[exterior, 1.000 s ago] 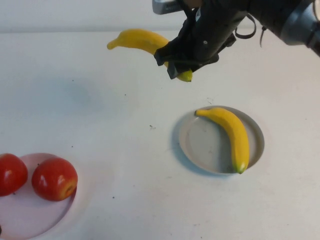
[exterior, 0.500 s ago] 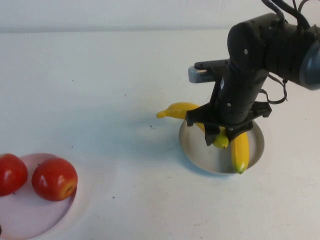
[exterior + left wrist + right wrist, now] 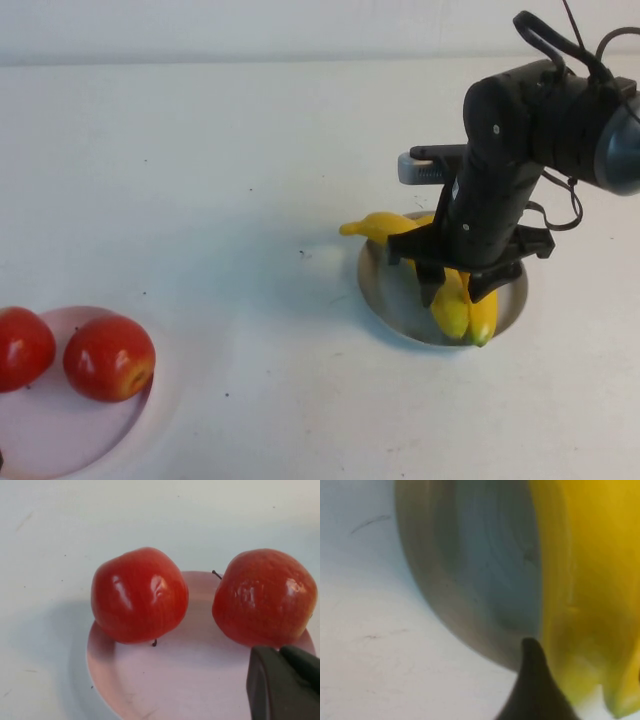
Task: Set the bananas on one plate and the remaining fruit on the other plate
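Observation:
My right gripper [image 3: 455,296] is low over the grey-blue plate [image 3: 390,288] and opening to release a yellow banana [image 3: 385,224]. The banana lies across the plate with its far tip sticking out past the rim. The second banana [image 3: 484,312] lies in the plate beside it. In the right wrist view one dark fingertip [image 3: 532,672] sits against a banana [image 3: 590,580] over the plate [image 3: 485,570]. Two red apples [image 3: 20,348] [image 3: 110,357] rest on the pale pink plate [image 3: 60,440]. My left gripper [image 3: 281,651] is shut and empty, just above that plate [image 3: 165,685] near one apple [image 3: 265,597]; the other apple [image 3: 140,595] sits further off.
The white table [image 3: 230,170] stretches between the two plates. The right arm's dark body [image 3: 510,150] rises over the grey-blue plate with loose cables [image 3: 560,40] behind it.
My right gripper has carried the banana from above the far side of the table down to the grey-blue plate and lowered it beside the other banana. The apples and left gripper have not moved.

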`<state>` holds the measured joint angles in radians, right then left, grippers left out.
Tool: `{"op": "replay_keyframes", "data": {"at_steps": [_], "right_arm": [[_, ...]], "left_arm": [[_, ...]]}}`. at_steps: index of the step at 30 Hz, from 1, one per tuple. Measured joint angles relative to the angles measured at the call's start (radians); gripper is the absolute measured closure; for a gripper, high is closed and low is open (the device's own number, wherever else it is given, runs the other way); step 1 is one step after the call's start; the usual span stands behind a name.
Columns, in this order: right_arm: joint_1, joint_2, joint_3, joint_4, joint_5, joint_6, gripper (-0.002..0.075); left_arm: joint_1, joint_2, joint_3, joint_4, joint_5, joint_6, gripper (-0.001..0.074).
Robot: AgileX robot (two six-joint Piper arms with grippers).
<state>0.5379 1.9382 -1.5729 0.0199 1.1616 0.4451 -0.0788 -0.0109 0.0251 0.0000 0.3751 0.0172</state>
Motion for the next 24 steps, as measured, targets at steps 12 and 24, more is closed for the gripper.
{"op": "replay_keyframes", "data": {"at_steps": [12,24], "right_arm": [[0.0,-0.025,-0.027,0.081,0.055,-0.008,0.0323],[0.0,-0.306,0.064,0.09,0.061,-0.216,0.0728]], "left_arm": [[0.0,0.0,0.0,0.0,0.0,0.0,0.0733],[0.0,0.0,0.0,0.0,0.0,0.0,0.0733]]}}
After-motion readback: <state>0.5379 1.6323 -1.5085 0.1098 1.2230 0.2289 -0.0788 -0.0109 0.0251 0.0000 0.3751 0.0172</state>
